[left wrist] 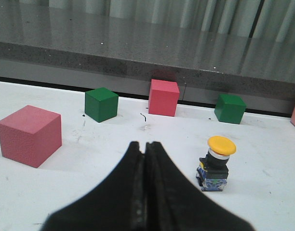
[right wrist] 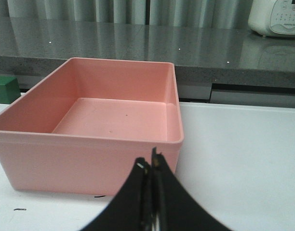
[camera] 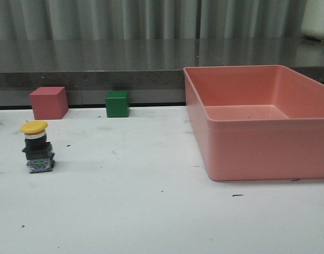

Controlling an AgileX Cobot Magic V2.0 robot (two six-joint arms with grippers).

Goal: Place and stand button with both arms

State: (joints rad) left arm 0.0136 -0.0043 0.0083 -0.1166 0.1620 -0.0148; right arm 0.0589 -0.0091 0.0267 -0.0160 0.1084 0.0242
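White bench (camera: 151,211), a bit scuffed, with small dark specks and marks scattered over it. Behind it, a dark grey speckled stone ledge (camera: 98,63) running the full width, glossy enough to reflect the pale pleated curtain (camera: 125,18) hanging at the back. Off-white appliance (right wrist: 275,17) sitting on that ledge, far side from the button.

Button (camera: 37,146) standing upright on the bench, well apart from the big pink bin (camera: 257,148) and off to its left in the front view. Round yellow mushroom cap on top, pale collar under it, then a black blocky body and a blue-green base touching the bench. Looks straight, not leaning.

Back behind the button, near the ledge: a pink cube (camera: 48,102) and, further toward the bin, a green cube (camera: 117,103). Left wrist view also picks up another pink cube (left wrist: 29,135) and another green cube (left wrist: 101,104) further from the button.

Pink bin open-topped, nothing visible inside.

Left tool (left wrist: 146,147) with fingers pressed together, nothing between them, hovering near the button but not touching it. Right tool (right wrist: 150,166) also closed up on nothing, sitting just in front of the bin's near wall.
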